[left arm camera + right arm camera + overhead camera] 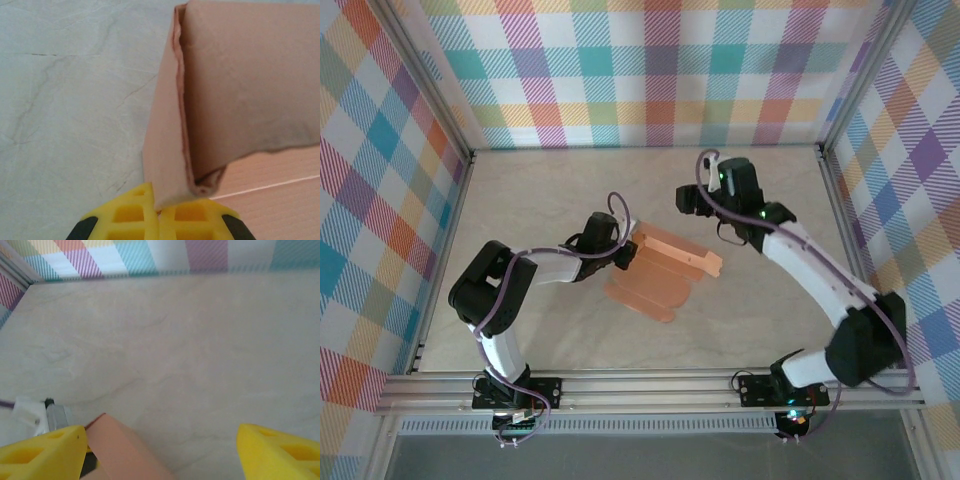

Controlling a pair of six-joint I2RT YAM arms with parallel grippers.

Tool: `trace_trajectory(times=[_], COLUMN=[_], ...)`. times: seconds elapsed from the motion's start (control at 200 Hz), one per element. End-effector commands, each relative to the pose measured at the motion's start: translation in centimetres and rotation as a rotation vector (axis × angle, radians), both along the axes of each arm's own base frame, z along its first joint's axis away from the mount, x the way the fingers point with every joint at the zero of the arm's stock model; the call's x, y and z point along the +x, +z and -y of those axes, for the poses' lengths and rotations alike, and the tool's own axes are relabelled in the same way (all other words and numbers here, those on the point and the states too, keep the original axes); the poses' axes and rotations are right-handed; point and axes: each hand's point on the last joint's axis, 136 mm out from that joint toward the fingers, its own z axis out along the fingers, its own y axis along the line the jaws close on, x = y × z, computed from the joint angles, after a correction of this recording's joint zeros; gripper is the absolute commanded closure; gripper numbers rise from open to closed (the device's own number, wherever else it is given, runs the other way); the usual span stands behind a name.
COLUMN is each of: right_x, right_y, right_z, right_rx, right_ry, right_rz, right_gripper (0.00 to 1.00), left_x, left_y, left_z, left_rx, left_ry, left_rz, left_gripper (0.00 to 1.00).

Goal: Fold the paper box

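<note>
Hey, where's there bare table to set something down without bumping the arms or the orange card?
Bare table runs along the back wall, and there is a near-right patch between the paper box and the right arm. It is crowded mid-table, where the left gripper and right gripper flank the box.

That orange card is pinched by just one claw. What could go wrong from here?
The left gripper pinches only a thin corner of the paper box, so the card might slip out or tear. The right gripper stands open, gripping nothing, so the raised flap may spring back flat.
</note>
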Motion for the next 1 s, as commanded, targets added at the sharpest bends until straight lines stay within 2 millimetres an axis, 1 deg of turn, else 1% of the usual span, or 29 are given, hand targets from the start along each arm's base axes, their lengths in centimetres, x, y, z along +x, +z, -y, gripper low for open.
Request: trace_trajectory(times=[0.0, 0.105, 0.19, 0.285, 0.425, 0.58, 0.72, 0.78, 0.885, 0.995], right_x=[-1.9, -1.1, -1.0, -1.1, -1.3, -1.8, -2.1, -2.2, -2.6, -2.8], right_y=[-3.5, -5.6, -7.2, -8.5, -9.5, -10.4, -12.0, -12.8, -14.1, -14.7], right_z=[-3.1, -4.6, -5.8, -7.1, -8.5, -9.7, -10.2, -10.1, -9.7, -9.5], right_rx=[0.256, 0.287, 0.318, 0.362, 0.43, 0.488, 0.482, 0.465, 0.439, 0.431], right_ry=[0.061, 0.094, 0.138, 0.187, 0.265, 0.342, 0.355, 0.349, 0.341, 0.335], right_rz=[-0.389, -0.476, -0.55, -0.599, -0.633, -0.683, -0.725, -0.738, -0.756, -0.764], right_gripper=[0.22, 0.23, 0.23, 0.24, 0.3, 0.3, 0.34, 0.37, 0.39, 0.41], left_x=[-0.7, -1.1, -1.6, -2.1, -2.3, -2.1, -2.0, -2.0, -1.9, -1.8], left_y=[1.2, 1.2, 1.2, 1.0, 0.6, -0.2, -0.3, -0.4, -0.3, -0.5], left_z=[0.5, 0.9, 1.1, 1.2, 1.2, 1.2, 1.3, 1.3, 1.4, 1.5], left_rx=[0.008, 0.003, -0.009, -0.013, -0.018, -0.012, -0.02, -0.018, -0.024, -0.024], left_ry=[-0.023, -0.029, -0.031, -0.031, -0.021, -0.007, -0.003, -0.004, -0.006, -0.005], left_rz=[0.046, 0.04, 0.031, 0.023, 0.011, 0.003, 0.0, -0.001, -0.002, -0.003], left_gripper=[0.99, 0.99, 0.99, 0.98, 0.98, 0.98, 0.97, 0.97, 0.96, 0.94])
